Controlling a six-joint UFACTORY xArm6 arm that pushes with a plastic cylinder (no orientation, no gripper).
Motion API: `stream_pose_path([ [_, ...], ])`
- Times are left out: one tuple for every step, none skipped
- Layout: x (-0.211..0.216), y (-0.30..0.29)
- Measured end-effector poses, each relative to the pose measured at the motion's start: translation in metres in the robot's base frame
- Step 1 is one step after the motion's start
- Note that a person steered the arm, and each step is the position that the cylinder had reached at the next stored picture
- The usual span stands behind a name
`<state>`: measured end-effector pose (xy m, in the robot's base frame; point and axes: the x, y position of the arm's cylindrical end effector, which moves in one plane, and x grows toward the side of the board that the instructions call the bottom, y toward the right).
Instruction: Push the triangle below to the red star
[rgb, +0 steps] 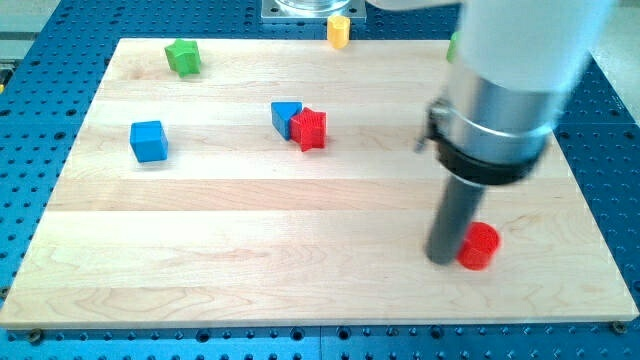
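Note:
A blue triangle (284, 116) lies on the wooden board, touching the left side of the red star (310, 128) in the upper middle. My tip (442, 258) is far to their lower right, its end resting against the left side of a red cylinder (479, 246). The arm's wide body hides part of the board's upper right.
A blue cube (148, 140) sits at the view's left. A green star (183, 56) is at the upper left. A yellow block (339, 30) is at the top edge. A green block (453, 45) peeks out beside the arm. The board's edge (320, 322) runs along the bottom.

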<state>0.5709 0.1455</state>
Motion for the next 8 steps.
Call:
stream_pose_path([
  [0.023,0.041],
  [0.015,0.026],
  [0.008,0.004],
  [-0.036,-0.003],
  [-0.095,-0.016],
  [-0.138,-0.033],
  [-0.167,-0.048],
  [-0.191,-0.068],
])
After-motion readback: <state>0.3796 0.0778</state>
